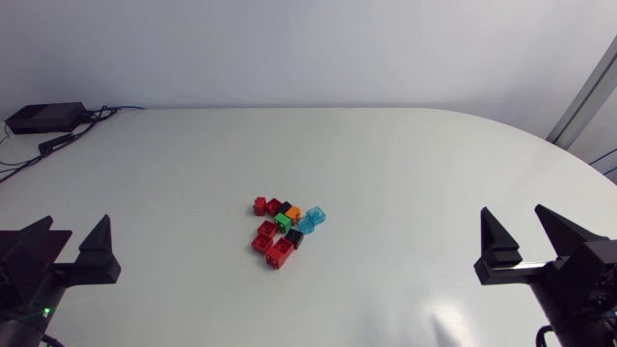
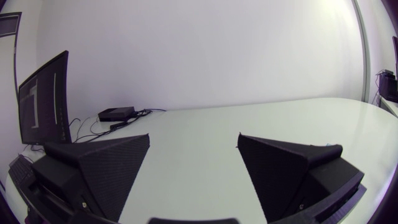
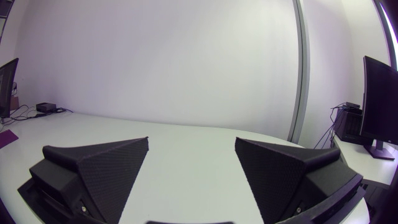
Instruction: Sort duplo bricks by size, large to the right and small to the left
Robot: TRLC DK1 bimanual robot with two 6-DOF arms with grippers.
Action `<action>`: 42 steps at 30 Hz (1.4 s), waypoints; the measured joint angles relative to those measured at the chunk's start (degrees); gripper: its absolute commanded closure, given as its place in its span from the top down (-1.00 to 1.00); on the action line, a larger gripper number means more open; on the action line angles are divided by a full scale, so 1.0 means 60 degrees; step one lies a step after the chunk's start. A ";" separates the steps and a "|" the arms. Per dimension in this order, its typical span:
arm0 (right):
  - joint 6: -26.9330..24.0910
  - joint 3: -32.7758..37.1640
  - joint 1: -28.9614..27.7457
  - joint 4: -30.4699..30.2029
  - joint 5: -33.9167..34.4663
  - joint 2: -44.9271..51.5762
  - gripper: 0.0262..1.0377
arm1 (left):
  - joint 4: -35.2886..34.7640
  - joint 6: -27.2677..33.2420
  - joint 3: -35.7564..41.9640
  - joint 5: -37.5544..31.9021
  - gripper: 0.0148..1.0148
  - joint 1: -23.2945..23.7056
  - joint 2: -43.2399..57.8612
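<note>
A tight cluster of duplo bricks (image 1: 285,229) lies in the middle of the white table (image 1: 405,164): several red ones (image 1: 266,228), a green one (image 1: 282,220), an orange one (image 1: 293,212), two black ones (image 1: 295,237) and translucent blue ones (image 1: 311,220). My left gripper (image 1: 69,231) stands open at the near left corner, far from the bricks. At the near right my right gripper (image 1: 517,218) is open too, with nothing between its fingers. Neither wrist view shows any brick; the left gripper (image 2: 194,138) and the right gripper (image 3: 191,142) face bare table.
A black box (image 1: 43,118) with cables (image 1: 58,143) sits at the far left corner of the table; the left wrist view shows the box (image 2: 116,114) ahead of the gripper. A dark purple sheet (image 1: 53,241) lies under the left arm.
</note>
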 measured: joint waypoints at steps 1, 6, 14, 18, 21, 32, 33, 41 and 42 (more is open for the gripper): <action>-0.0004 0.0000 0.0000 0.0000 0.0000 0.0000 0.94 | 0.0000 0.0036 0.0000 0.0000 0.94 -0.0076 0.0000; -0.0033 0.0000 0.0000 -0.0004 -0.0004 0.0000 0.94 | 0.0011 0.0149 0.0000 0.0000 0.94 -0.0273 0.0000; -0.0146 0.0000 0.0000 -0.0007 -0.0029 0.0015 0.93 | 0.0022 0.0153 0.0000 0.0000 0.94 -0.0328 0.0000; -0.0215 0.0000 -0.0004 -0.0007 -0.0029 0.0018 0.93 | 0.0084 0.0153 0.0000 0.0000 0.94 -0.0328 0.0000; -0.0215 0.0000 -0.0007 -0.0011 -0.0029 0.0087 0.93 | 0.0084 0.0153 0.0000 -0.0004 0.94 -0.0324 0.0000; -0.0208 0.2040 -0.0222 -0.1056 -0.0761 0.3712 0.93 | -0.0069 0.0299 0.1333 0.0000 0.94 -0.0317 0.2470; -0.0208 0.2648 -0.0437 -0.1268 -0.1009 0.4422 0.93 | -0.0076 0.0375 0.1789 -0.0004 0.94 -0.0313 0.2976; -0.0211 0.7883 -0.1443 -0.4717 -0.1483 1.0142 0.93 | -0.2237 0.0732 0.5978 0.0000 0.94 -0.0317 0.7063; -0.0211 0.8317 -0.1443 -0.5078 -0.1450 1.0743 0.91 | -0.2637 0.0761 0.6364 -0.0004 0.94 -0.0342 0.7508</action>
